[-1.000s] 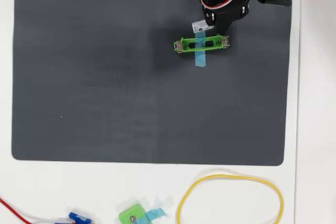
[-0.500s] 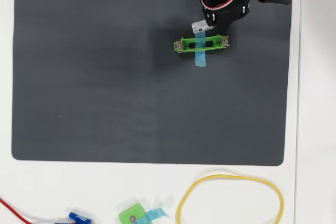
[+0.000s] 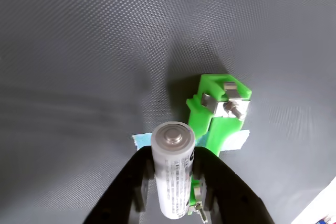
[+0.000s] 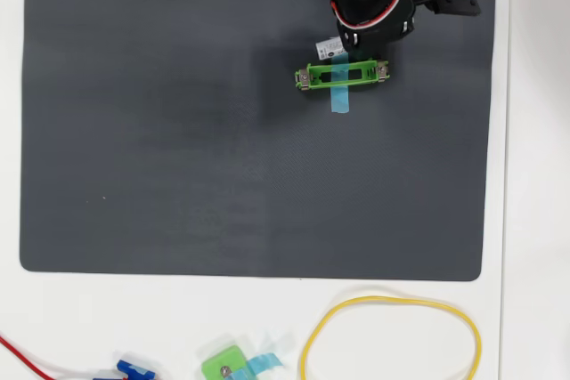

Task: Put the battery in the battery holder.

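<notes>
Clamped on the battery (image 3: 172,174), both black jaws of the gripper (image 3: 173,182), one pressing each flank of the silver-white AA cell, seen from the wrist view with the raised metal nub end facing the camera. Held lengthwise and raised off the surface, just beside and above the battery holder (image 4: 343,74), probably so the cell can be lowered parallel into the slot. Tiny dark print running along the battery's casing, too small and blurred to read; no brand legible. Bright green battery holder lying near the far right corner of the dark grey mat (image 4: 178,131) in the overhead view, long side parallel to the far edge, pinned by a light blue tape strip (image 4: 339,95) across its middle, presumably to keep it from sliding under insertion force. Metal contact (image 3: 229,104) visible at the holder's far end in the wrist view, slot empty. Battery not yet in the slot; offset toward the far edge and the left end, so a small shift and alignment judged necessary. On the white table near the near edge: yellow rubber band (image 4: 392,335), smaller green piece (image 4: 223,367) with blue tape.
</notes>
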`<state>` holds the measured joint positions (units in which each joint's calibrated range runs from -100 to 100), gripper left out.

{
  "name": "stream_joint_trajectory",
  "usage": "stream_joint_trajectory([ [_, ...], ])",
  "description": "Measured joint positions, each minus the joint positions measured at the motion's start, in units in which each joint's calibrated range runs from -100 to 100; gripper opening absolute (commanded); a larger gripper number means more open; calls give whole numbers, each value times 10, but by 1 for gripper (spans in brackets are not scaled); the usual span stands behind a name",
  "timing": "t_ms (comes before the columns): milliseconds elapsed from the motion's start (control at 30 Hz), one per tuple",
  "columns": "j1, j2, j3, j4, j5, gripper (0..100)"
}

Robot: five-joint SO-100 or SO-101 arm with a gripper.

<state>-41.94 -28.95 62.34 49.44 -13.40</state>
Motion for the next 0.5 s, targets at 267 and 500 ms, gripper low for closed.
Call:
stream_joint_trajectory([
  [267, 0, 0, 0, -10, 0, 0],
  [500, 18, 0, 0, -36, 14, 0],
])
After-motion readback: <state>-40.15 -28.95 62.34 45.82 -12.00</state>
